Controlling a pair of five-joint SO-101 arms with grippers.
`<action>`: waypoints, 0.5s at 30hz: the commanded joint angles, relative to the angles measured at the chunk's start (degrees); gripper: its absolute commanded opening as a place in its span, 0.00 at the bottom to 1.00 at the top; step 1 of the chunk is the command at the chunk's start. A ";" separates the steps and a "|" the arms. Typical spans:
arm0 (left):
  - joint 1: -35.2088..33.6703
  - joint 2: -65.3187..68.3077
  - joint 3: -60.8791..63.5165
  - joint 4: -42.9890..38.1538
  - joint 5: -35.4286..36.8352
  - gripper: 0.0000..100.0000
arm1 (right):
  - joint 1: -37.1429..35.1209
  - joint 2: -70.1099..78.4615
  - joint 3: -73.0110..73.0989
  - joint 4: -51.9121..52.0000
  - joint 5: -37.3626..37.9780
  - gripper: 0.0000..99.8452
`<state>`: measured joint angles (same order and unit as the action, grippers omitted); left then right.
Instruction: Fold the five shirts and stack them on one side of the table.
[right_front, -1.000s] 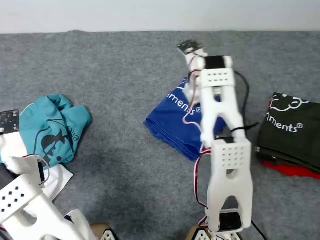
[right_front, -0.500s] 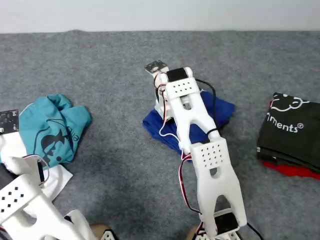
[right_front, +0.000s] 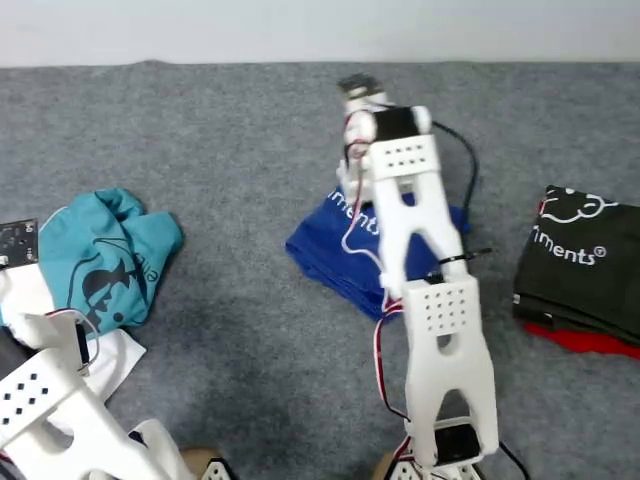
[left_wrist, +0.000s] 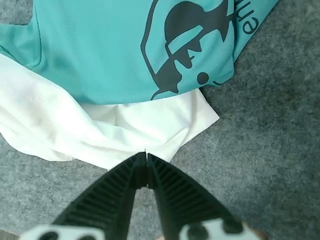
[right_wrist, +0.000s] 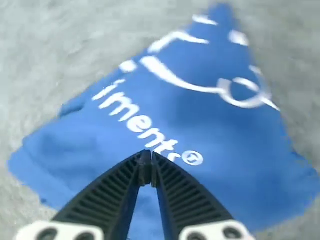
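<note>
One white shirt (left_wrist: 100, 135) under teal shirt (left_wrist: 100, 50), wrist view

Table (right_front: 230, 300) covered in grey felt-like fabric, edge to edge. Plain pale wall (right_front: 300, 30) along the far side. Flat, even light.

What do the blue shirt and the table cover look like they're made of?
Blue shirt: probably a thin, smooth knit, matte; it lies in soft folds and carries white print. Table cover: seemingly grey felt or low carpet, with a fuzzy, mottled surface.
</note>
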<state>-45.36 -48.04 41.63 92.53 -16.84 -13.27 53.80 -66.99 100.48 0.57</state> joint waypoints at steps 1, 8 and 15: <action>0.26 -0.88 -0.22 -1.41 -0.70 0.01 | 3.03 -6.99 1.76 2.59 -7.30 0.01; 0.26 -0.70 -0.31 -1.49 -0.70 0.01 | 2.33 -18.77 18.37 2.59 -23.21 0.10; 0.26 -0.70 -0.57 -1.49 -0.79 0.01 | 2.68 -21.76 27.16 0.84 -35.69 0.34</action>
<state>-45.36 -48.04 41.63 92.44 -16.92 -10.64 35.60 -40.00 100.66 -30.64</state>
